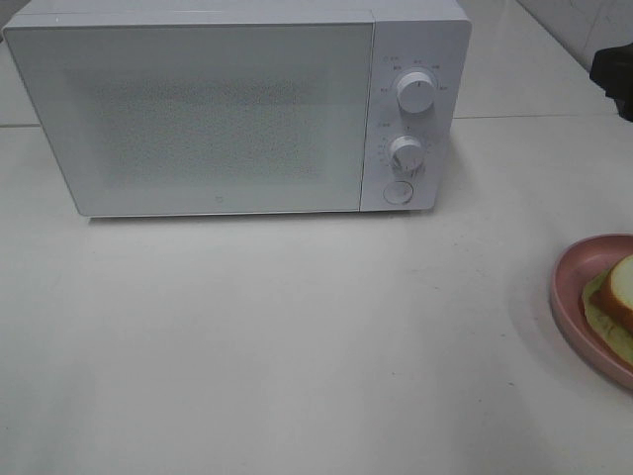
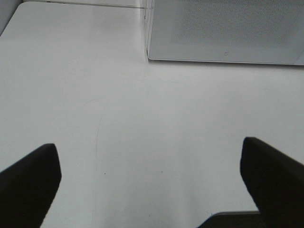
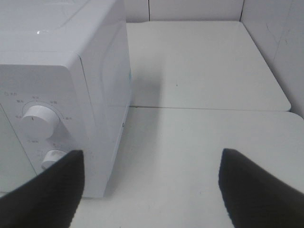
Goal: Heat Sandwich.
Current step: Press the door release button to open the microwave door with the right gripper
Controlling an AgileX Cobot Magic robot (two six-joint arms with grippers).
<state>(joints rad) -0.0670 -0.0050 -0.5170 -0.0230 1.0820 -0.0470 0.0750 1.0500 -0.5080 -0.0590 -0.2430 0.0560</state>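
Note:
The sandwich (image 1: pixel 619 294), white bread with tan crust over green lettuce, lies on a pink plate (image 1: pixel 574 282) at the right edge of the exterior high view, partly cut off. A white microwave (image 1: pixel 198 109) stands at the back with its door shut. The tip of my right gripper shows in that view. In the left wrist view my left gripper (image 2: pixel 149 178) is open over bare table, the microwave's door (image 2: pixel 228 28) ahead of it. In the right wrist view my right gripper (image 3: pixel 151 185) is open beside the microwave's knob panel (image 3: pixel 40 118), holding nothing.
Two round knobs (image 1: pixel 415 91) and a round button (image 1: pixel 398 191) sit on the microwave's right panel. The dark tip of my right gripper shows at the far right edge. White walls (image 3: pixel 285 42) border the table behind and to the right of the microwave.

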